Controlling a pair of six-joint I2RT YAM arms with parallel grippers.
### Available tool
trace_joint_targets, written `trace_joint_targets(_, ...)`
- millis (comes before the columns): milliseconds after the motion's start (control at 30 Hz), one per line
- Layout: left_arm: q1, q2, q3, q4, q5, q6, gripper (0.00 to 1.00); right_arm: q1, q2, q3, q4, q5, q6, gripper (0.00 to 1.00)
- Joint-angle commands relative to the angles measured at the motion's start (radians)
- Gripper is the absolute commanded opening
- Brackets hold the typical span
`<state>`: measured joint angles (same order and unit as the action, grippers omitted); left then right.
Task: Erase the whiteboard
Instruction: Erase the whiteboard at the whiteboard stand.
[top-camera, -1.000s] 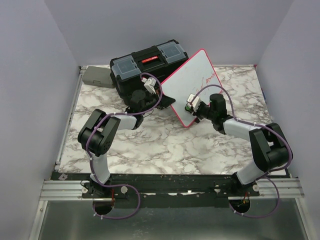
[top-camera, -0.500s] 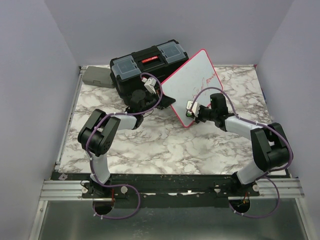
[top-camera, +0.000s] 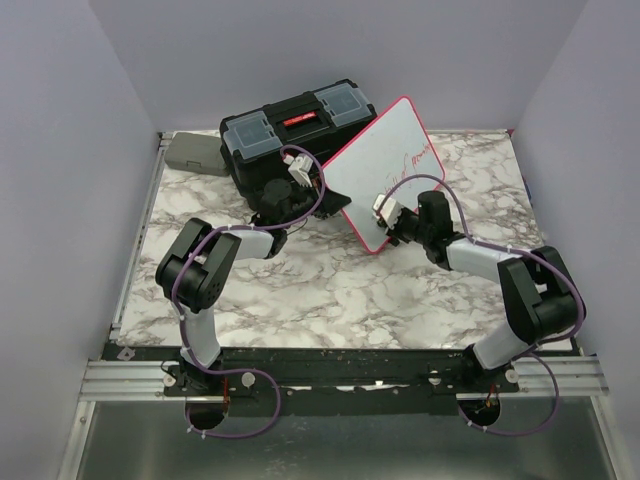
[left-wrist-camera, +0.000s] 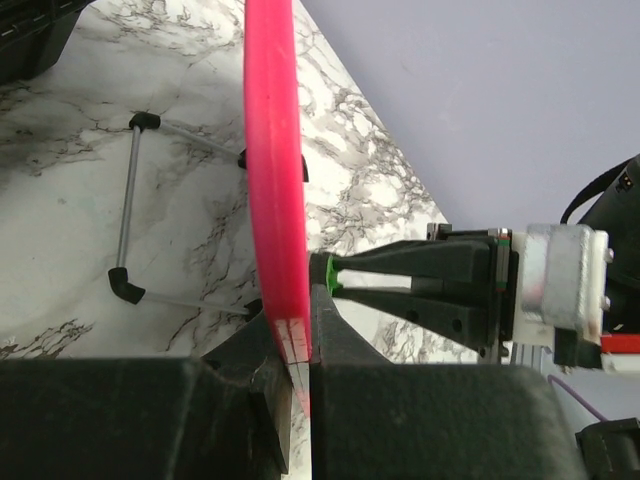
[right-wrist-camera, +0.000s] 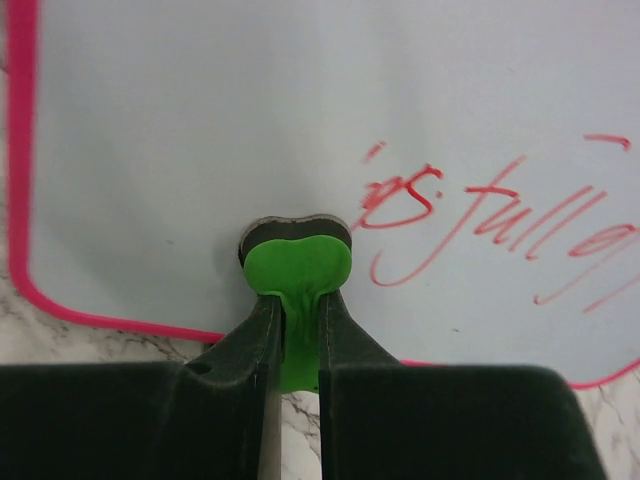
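The whiteboard (top-camera: 385, 165) with a pink-red frame stands tilted on the marble table, red handwriting on its right part (right-wrist-camera: 500, 215). My left gripper (top-camera: 325, 197) is shut on the board's left frame edge (left-wrist-camera: 275, 200), seen edge-on in the left wrist view. My right gripper (top-camera: 383, 218) is shut on a small green eraser (right-wrist-camera: 297, 275) whose dark pad presses against the white surface near the lower edge, just left of the writing. The eraser's green tip also shows in the left wrist view (left-wrist-camera: 330, 275).
A black toolbox (top-camera: 295, 130) with grey lid compartments stands behind the board. A grey case (top-camera: 193, 153) lies at the back left. The board's wire stand with black feet (left-wrist-camera: 130, 210) rests on the table behind it. Walls close in on three sides.
My right gripper with the eraser has shifted slightly down along the board's lower part. The left arm and the board have stayed put.
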<state>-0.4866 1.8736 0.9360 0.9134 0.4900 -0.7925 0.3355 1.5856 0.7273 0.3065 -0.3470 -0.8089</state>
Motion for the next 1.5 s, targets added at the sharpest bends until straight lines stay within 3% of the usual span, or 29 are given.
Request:
trace_joint_targets(0,-0.047,-0.007,0.015,0.020,0.170,-0.039,0.00,-0.020,0.037,-0.028,0.103,0.252,0.027,0.01)
trace_joint_targets(167,-0.047,-0.005,0.017,0.019,0.170,-0.038,0.00,-0.020,0.035,-0.035,0.126,0.252,0.034,0.01)
trace_joint_targets(367,-0.047,-0.002,0.023,0.016,0.170,-0.039,0.00,-0.013,-0.002,-0.045,-0.044,-0.079,-0.050,0.01)
trace_joint_targets(600,-0.049,0.001,0.033,0.008,0.170,-0.040,0.00,0.026,-0.019,-0.057,-0.093,-0.206,-0.141,0.01)
trace_joint_targets(1033,-0.050,-0.003,0.026,0.010,0.173,-0.036,0.00,0.032,0.068,-0.030,0.089,0.299,-0.132,0.01)
trace_joint_targets(1333,-0.048,-0.002,0.024,0.016,0.174,-0.038,0.00,0.023,0.053,-0.028,0.120,0.334,-0.109,0.01)
trace_joint_targets(1467,-0.049,0.001,0.029,0.012,0.176,-0.040,0.00,0.027,0.023,-0.058,0.077,0.136,-0.126,0.01)
